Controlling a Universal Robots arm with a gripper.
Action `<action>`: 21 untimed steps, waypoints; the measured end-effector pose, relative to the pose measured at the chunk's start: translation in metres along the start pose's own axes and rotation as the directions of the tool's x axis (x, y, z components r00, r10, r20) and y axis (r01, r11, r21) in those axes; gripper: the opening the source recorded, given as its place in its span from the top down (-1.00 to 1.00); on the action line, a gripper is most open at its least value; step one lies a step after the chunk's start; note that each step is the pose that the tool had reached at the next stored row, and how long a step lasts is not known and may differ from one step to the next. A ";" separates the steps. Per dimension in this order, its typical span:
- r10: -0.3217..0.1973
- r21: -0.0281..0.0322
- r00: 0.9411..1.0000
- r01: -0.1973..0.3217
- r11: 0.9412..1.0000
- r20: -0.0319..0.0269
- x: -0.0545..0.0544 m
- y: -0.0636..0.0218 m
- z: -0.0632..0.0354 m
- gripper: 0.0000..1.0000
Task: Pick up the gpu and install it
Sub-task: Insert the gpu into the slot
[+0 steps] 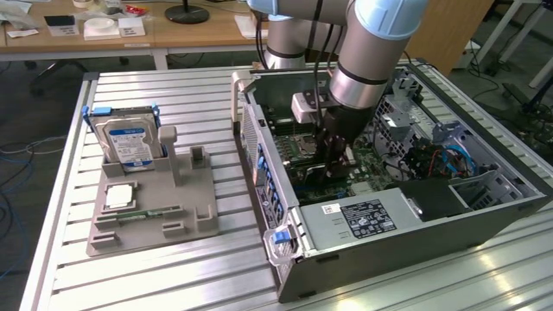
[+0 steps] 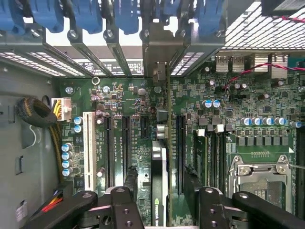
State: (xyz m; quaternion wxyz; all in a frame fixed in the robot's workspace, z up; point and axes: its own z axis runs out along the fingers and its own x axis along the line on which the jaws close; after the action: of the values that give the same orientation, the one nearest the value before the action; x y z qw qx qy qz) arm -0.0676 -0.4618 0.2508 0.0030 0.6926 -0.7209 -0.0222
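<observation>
The gpu (image 2: 158, 160) stands on edge in an expansion slot of the motherboard (image 2: 138, 102), its black shroud and green board seen from above. Its end bracket reaches the rear slot openings of the case. My gripper (image 2: 161, 175) hangs directly over the card, open. One of its black fingers (image 2: 132, 183) stands on each side, with a small gap to the card. In the exterior view the gripper (image 1: 333, 173) reaches down inside the open computer case (image 1: 259, 139), near the middle of the board.
A grey fixture (image 1: 151, 214) on the exterior view's left holds a silver hard drive with a blue label (image 1: 129, 139) and a slim memory stick (image 1: 142, 212). Inside the case are the power supply (image 1: 363, 219), the CPU socket (image 2: 257, 176), memory slots (image 2: 212, 152) and cables (image 1: 449, 162).
</observation>
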 end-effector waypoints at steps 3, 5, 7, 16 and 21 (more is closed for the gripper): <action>0.000 0.000 1.000 0.000 1.000 0.000 0.000 0.0002 -0.0076 -0.04; 0.000 0.000 1.000 0.000 1.000 0.000 -0.001 0.0004 -0.0119 -0.04; 0.000 0.000 1.000 0.000 1.000 0.000 -0.001 0.0006 -0.0161 -0.04; 0.000 0.000 1.000 0.000 1.000 0.000 -0.002 0.0014 -0.0382 -0.04; 0.000 0.001 1.000 0.000 1.000 0.000 -0.002 0.0017 -0.0466 -0.04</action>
State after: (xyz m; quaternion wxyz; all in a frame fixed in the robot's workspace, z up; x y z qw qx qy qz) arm -0.0676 -0.4606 0.2975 0.0027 0.6927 -0.7209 -0.0220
